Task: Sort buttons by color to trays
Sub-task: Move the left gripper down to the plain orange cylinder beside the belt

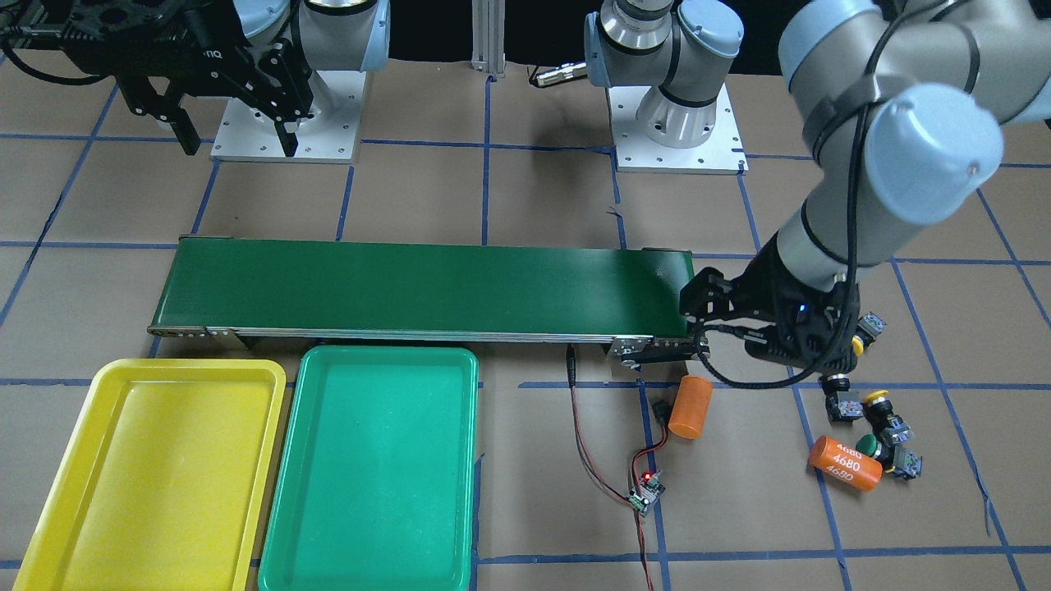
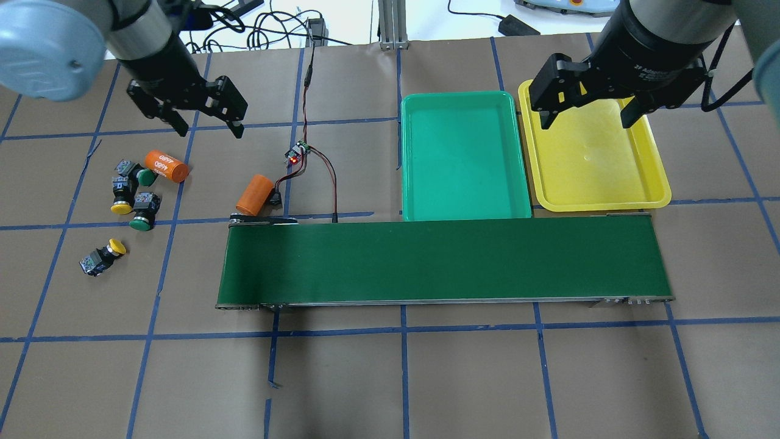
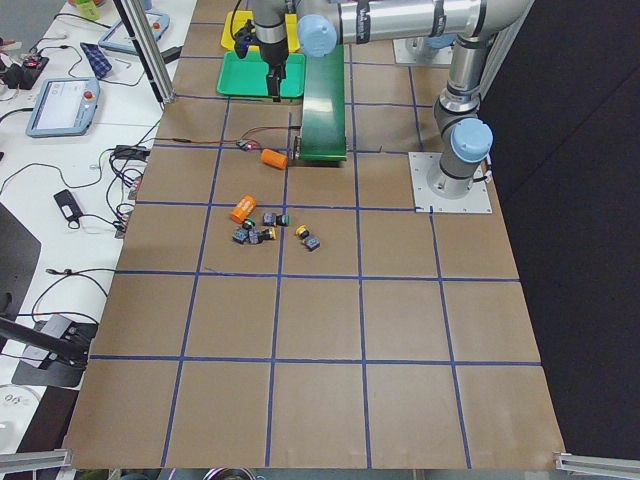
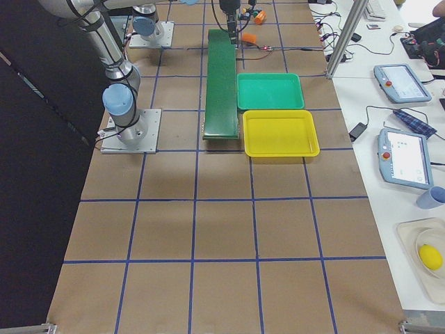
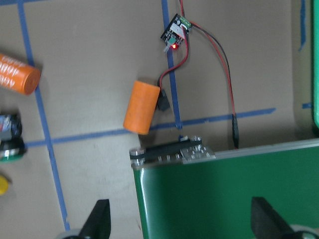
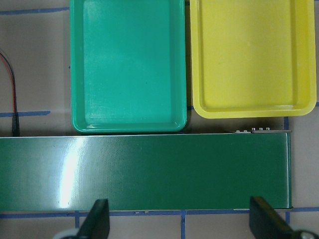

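Observation:
Four buttons lie in a loose group at the table's left: a green one [image 2: 137, 177], a yellow one [image 2: 122, 199], a green one [image 2: 142, 216] and a yellow one [image 2: 102, 256] apart toward the near side. The green tray [image 2: 463, 155] and the yellow tray [image 2: 594, 152] sit side by side behind the belt, both empty. My left gripper [image 2: 210, 130] is open and empty, in the air to the right of the buttons. My right gripper [image 2: 585, 119] is open and empty, above the yellow tray's far edge.
A long dark-green conveyor belt [image 2: 445, 262] runs across the middle. An orange cylinder marked 4680 [image 2: 166, 166] lies against the buttons. A plain orange cylinder [image 2: 255, 194] lies at the belt's left end. A small circuit board [image 2: 297, 152] with red and black wires sits behind it.

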Tool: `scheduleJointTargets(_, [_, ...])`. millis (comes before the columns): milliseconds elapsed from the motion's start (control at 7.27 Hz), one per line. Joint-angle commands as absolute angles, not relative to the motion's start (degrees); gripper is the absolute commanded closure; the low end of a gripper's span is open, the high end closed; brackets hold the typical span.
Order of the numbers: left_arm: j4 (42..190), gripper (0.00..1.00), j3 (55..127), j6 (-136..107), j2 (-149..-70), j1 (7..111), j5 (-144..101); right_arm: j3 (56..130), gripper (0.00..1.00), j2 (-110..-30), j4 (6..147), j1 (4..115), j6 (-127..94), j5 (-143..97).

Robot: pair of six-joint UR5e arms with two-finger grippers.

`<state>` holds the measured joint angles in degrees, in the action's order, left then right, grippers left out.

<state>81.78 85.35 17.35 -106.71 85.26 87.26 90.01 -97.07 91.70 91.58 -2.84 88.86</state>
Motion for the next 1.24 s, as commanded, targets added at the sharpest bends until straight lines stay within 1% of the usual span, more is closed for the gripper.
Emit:
scheduleJointTargets(0, [75.45, 0.00, 85.78, 21.42, -113.18, 85.25, 87.36, 90.00, 0.00, -96.94, 91.76, 91.58, -2.72, 88.95])
scheduleJointTargets(138, [71.15, 0.00, 88.04, 27.54, -115.38, 85.08, 87.62, 90.09, 0.00, -96.94, 91.67, 91.58, -2.72, 88.95])
scheduleJointTargets(413, [62.36, 0.00, 95.85, 31.27, -116.36, 81.31, 87.45, 90.00, 0.00, -96.86, 91.67, 91.58, -2.72, 88.94])
scheduleJointTargets(550, [59.27, 0.00, 97.98, 31.55, -116.63, 80.69, 87.80, 90.00, 0.00, -96.94, 91.58, 91.58, -2.72, 88.95])
scheduleJointTargets(1101, [58.36, 0.00, 97.99, 25.35, -119.61, 80.16, 86.93, 90.00, 0.00, -96.86, 91.58, 91.58, -2.72, 88.95])
